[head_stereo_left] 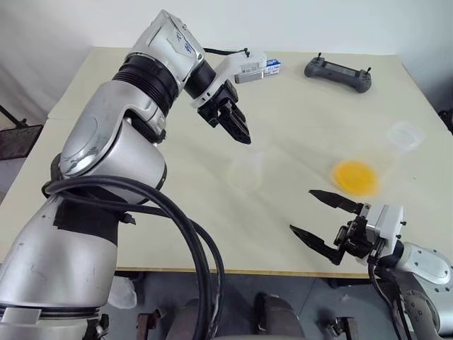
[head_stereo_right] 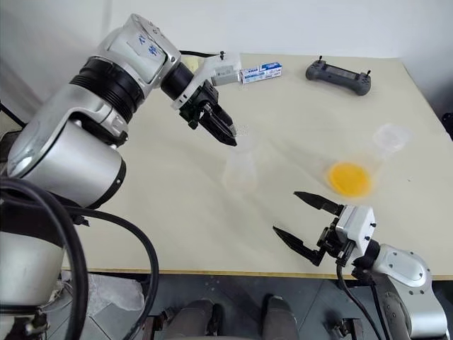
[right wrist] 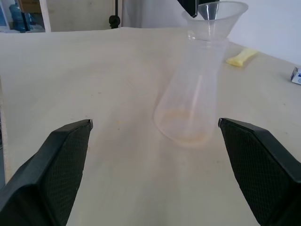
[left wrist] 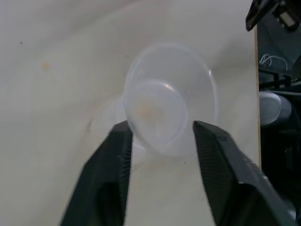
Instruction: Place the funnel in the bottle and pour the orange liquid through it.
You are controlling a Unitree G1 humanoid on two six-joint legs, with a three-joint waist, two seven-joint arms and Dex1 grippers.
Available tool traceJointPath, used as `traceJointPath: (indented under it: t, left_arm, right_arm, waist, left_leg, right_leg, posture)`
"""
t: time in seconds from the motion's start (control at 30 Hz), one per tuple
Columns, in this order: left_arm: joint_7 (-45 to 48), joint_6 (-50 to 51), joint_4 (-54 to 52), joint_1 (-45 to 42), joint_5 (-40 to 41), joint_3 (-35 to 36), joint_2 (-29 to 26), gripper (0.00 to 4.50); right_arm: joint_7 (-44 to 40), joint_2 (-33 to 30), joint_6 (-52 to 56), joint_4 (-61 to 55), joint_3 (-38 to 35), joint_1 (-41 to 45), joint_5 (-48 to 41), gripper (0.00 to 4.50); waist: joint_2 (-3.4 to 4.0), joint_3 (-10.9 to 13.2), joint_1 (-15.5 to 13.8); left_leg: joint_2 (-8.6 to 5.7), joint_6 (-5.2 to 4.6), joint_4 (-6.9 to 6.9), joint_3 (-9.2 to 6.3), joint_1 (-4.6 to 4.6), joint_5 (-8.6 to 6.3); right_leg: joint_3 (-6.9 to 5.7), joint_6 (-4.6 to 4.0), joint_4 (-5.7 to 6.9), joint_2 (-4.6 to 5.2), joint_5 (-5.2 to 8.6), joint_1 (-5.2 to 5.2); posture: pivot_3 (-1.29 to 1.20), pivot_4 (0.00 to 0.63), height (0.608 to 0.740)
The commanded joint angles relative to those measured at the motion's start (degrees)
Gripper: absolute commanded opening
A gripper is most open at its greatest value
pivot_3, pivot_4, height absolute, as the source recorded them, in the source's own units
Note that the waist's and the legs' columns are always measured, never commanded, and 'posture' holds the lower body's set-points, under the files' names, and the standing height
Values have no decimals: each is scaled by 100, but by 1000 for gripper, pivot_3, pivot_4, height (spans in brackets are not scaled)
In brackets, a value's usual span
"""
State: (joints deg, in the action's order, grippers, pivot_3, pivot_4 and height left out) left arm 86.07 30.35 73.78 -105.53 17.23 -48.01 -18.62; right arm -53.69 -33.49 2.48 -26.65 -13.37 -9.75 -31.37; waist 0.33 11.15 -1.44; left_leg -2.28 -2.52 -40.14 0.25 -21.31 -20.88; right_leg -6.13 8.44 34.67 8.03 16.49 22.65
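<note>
While our right pincer waited low at the near edge of the tabletop, its two black fingers were spread wide and gripped nothing. We judged it was parked there on purpose, aimed towards the bottle and within easy reach of the cup, ready for the pouring step.

Just beyond it, to its right, sat that wide clear cup with the orange liquid lying as a shallow pool in its bottom. It stood well apart from the bottle, so the pour had not yet begun.

Farther in, near the middle of the tabletop, the bottle stood upright on its broad base. From the right wrist view we saw the funnel seated in its neck, cone up, stem dropping down inside. A faint orange trace showed at the bottom of the bottle.

Above the funnel hung our left pincer, pointing down at it. Its fingers stood apart on either side of the funnel rim without pinching it, so we took the funnel as released and resting by its own weight.

At the far edge lay a black controller and a small blue and white box, both out of the working area.
</note>
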Motion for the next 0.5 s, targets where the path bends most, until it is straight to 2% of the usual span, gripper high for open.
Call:
traceJointPath:
  t: [0.03,0.07,0.17,0.33,0.5]
  left_arm:
    - [643,65,61,-371,-43,471,-83,3346]
    - [643,59,65,-381,-56,581,-114,3757]
    - [643,98,0,-362,-6,907,-316,4479]
    - [643,5,-213,-85,78,1439,-724,4479]
    - [643,-607,-1103,1030,462,2492,-1344,4479]
  right_arm:
    - [31,-28,-94,-163,-46,12,-16,4500]
    - [29,-40,-89,-151,-55,30,-18,4500]
    - [22,-73,-73,-129,-107,62,-39,4500]
    - [20,-135,-14,-123,-204,84,-87,4500]
    - [147,-211,77,-170,-369,38,-112,4500]
  waist:
    - [0,0,1]
    - [0,0,1]
    - [0,0,-1]
    - [0,0,-3]
    - [3,-2,16]
  left_leg:
    - [0,0,0,2,0,0]
    - [0,0,0,2,0,0]
    - [-1,0,-1,3,0,0]
    - [0,0,-1,4,2,0]
    - [-2,0,-2,2,12,0]
  right_leg:
    - [1,0,0,0,0,0]
    - [2,0,1,0,0,1]
    - [2,0,2,1,0,1]
    - [5,0,9,1,0,4]
    - [7,0,22,8,0,3]
  posture:
    - [0,150,740]
    - [0,150,740]
    - [0,150,740]
    - [0,150,740]
    - [0,150,740]
